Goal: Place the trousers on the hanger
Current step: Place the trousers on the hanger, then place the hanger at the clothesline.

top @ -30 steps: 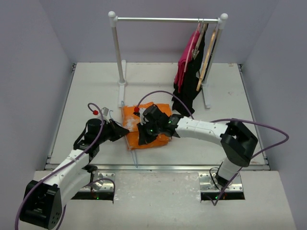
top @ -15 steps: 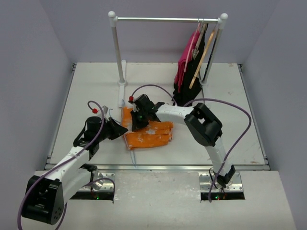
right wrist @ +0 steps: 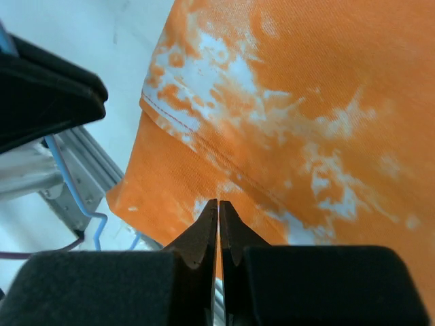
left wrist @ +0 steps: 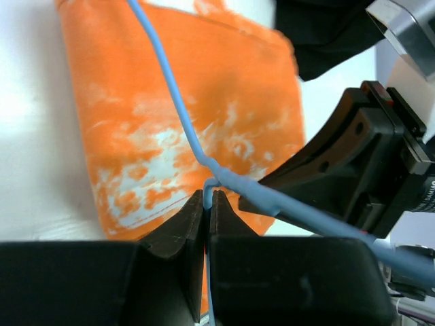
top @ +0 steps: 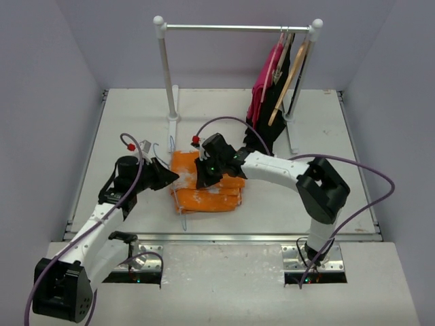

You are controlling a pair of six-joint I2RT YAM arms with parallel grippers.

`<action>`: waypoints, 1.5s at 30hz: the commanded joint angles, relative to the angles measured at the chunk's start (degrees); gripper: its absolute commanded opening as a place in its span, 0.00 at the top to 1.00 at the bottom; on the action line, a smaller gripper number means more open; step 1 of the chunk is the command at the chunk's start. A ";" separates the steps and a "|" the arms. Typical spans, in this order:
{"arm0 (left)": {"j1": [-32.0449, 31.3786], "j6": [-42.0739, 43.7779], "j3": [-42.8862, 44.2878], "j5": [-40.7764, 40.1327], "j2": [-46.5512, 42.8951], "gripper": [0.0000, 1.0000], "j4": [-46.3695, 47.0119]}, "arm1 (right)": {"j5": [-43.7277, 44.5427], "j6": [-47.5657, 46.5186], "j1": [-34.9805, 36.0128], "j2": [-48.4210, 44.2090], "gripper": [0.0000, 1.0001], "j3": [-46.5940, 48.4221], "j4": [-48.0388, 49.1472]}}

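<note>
Bright orange white-blotched cloth trousers (top: 207, 192), folded on the table (top: 136, 122), look soft and floppy, so grab a seamed edge; left gripper (left wrist: 207, 197) pinches the thin blue-grey wire hanger (left wrist: 175, 102), right gripper (right wrist: 218, 204) sits closed over the cloth.

Reaches inward from both sides, pinches the hanger (left wrist: 180, 109) in left gripper (left wrist: 207, 197), holds right gripper (right wrist: 219, 204) closed, tilted downward.

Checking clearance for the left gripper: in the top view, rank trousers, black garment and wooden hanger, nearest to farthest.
1. trousers, right beside the left gripper, on the table.
2. black garment, hanging to the back right.
3. wooden hanger, at the rail's right end, farthest back.
</note>
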 commanded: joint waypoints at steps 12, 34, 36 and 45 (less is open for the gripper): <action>-0.62 16.27 43.13 15.51 11.25 1.00 -25.44 | 4.10 -2.84 -6.40 -13.83 0.90 -3.12 -3.68; -7.73 7.94 43.46 13.35 12.15 1.00 -12.95 | 3.26 -1.85 -7.43 -25.87 0.44 -7.24 0.49; -7.93 7.48 42.58 12.95 11.85 1.00 -12.85 | 2.38 -1.93 -7.45 -25.21 0.24 -7.13 0.16; -11.09 3.30 37.03 9.89 9.36 1.00 -7.72 | 0.00 0.03 -5.30 -24.30 0.15 -10.00 4.21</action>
